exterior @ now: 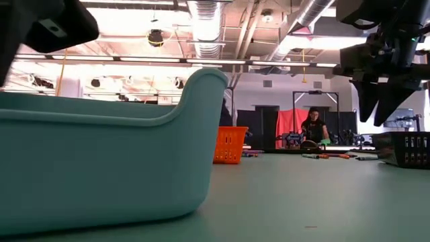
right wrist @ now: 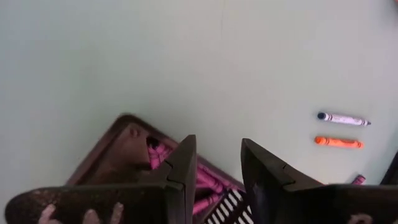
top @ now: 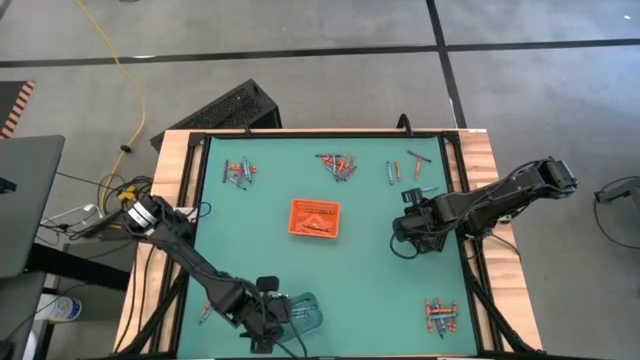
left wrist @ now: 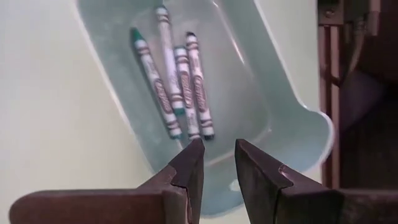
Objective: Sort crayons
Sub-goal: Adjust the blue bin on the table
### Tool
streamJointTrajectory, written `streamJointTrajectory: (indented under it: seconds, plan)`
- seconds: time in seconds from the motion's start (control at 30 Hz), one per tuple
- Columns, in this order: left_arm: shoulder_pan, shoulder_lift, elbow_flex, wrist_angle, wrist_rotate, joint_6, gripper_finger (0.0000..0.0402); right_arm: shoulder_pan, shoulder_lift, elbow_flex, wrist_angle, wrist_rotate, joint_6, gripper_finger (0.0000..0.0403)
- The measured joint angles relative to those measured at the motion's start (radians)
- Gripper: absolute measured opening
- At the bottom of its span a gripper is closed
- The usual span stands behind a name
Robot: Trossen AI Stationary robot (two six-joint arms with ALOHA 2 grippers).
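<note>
Several green crayons (left wrist: 177, 87) lie flat on the floor of a clear teal tray (left wrist: 273, 93) at the table's near edge. My left gripper (left wrist: 217, 146) hovers open just above that tray's near end (top: 300, 312), nothing between its fingers. My right gripper (right wrist: 217, 142) stands open over a black tray (right wrist: 118, 155) at the table's right (top: 412, 228); magenta crayons (right wrist: 205, 180) lie inside it. A blue crayon (right wrist: 343, 118) and an orange crayon (right wrist: 337, 142) lie loose on the mat beside it.
An orange tray (top: 315, 218) sits mid-table. Crayon clusters lie at the far left (top: 240, 172), far middle (top: 338, 165), far right (top: 405, 170) and near right (top: 440, 315). In the low view the teal tray (exterior: 101, 161) fills the left foreground. A person sits in the room behind.
</note>
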Motion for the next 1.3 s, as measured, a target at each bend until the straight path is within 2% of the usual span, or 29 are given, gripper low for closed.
streamJointTrajectory:
  seconds: [0.27, 0.37, 0.43, 0.6, 1.1, 1.2, 1.3]
  plan:
    - [0.012, -0.072, 0.000, -0.025, -0.143, 0.031, 0.0080, 0.000, 0.000, 0.000, 0.017, -0.002, -0.002, 0.0118]
    - [0.011, -0.086, 0.002, -0.097, -0.186, 0.009, 0.0080, 0.000, 0.000, 0.000, 0.017, -0.002, -0.002, 0.0118]
    - [0.017, -0.084, -0.008, -0.117, -0.178, -0.005, 0.0080, 0.000, 0.000, 0.000, 0.018, -0.002, -0.002, 0.0118]
    - [0.045, -0.082, -0.069, -0.024, -0.112, -0.006, 0.0080, 0.000, 0.000, 0.000, 0.021, -0.002, -0.002, 0.0118]
    - [0.084, -0.081, -0.090, 0.052, -0.076, 0.034, 0.0081, 0.000, 0.000, 0.000, 0.021, -0.002, 0.004, 0.0118]
    - [0.088, -0.066, -0.089, 0.047, -0.080, 0.033, 0.0093, 0.000, 0.000, 0.000, 0.023, -0.002, 0.005, 0.0118]
    - [0.092, -0.047, -0.090, 0.045, -0.077, 0.023, 0.0124, 0.000, 0.000, 0.000, 0.026, -0.001, 0.005, 0.0118]
